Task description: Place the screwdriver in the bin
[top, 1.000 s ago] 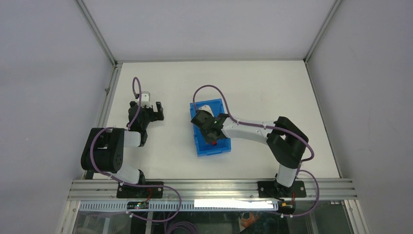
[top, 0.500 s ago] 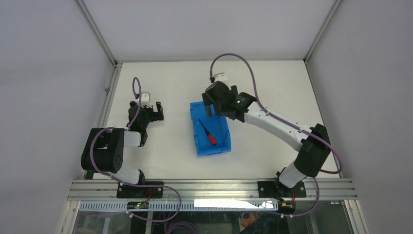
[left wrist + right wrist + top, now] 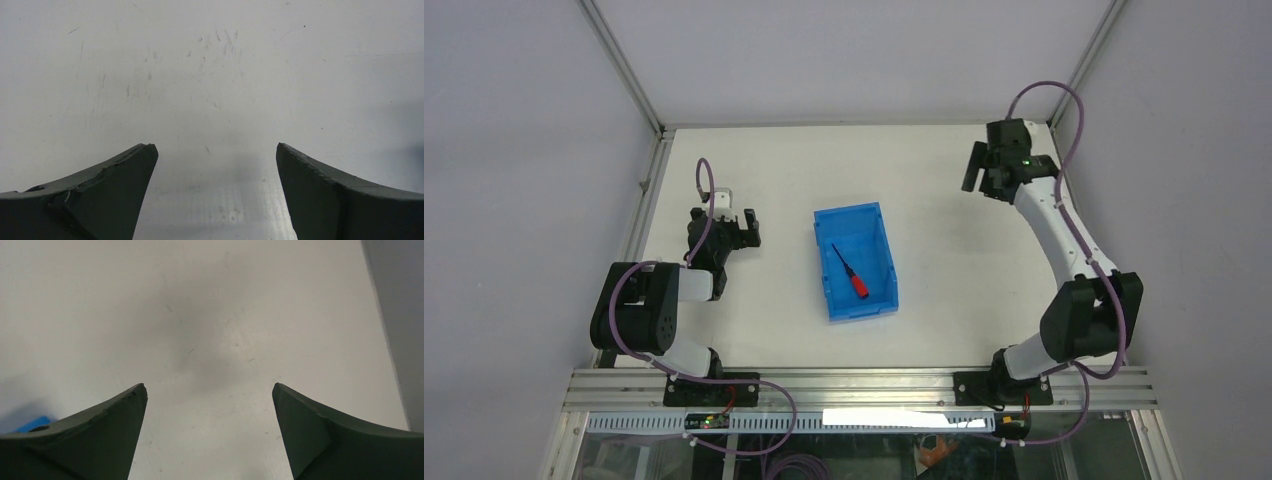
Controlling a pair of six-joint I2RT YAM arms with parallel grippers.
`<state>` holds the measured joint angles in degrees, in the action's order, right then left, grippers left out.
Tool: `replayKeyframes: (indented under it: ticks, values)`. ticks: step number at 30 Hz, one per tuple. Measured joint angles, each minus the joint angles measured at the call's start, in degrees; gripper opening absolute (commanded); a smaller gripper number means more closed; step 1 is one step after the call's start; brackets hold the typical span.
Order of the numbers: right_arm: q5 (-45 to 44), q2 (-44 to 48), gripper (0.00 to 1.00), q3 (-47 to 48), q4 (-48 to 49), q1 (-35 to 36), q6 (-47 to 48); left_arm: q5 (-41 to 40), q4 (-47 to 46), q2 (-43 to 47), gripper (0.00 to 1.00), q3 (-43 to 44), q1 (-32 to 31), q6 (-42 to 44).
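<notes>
On the tabletop (image 3: 944, 290), near centre: the screwdriver (image 3: 851, 272) lies inside the bin (image 3: 821, 262); placement judged done.
Its red handle rests toward the bin's near end, shaft angled far-left, which suggests a drop from above. The left gripper (image 3: 736, 226) sits left of the bin, jaws wide and empty. The right gripper (image 3: 980, 170) hangs by the far right corner, jaws wide and empty, well apart from the screwdriver.
</notes>
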<state>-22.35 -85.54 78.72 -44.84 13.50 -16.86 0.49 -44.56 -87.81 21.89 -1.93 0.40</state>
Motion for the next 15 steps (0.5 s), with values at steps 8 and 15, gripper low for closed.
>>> replayKeyframes:
  ticks: [8,15]
  values:
    - [2.34,1.18,0.99,-1.73,0.44,-8.94,3.54,0.0,0.0,0.0,0.99,0.0,0.0,0.0]
    - [1.81,2.91,0.99,-2.82,1.16,-8.52,3.93,0.0,0.02,0.0,0.99,0.0,0.0,0.0]
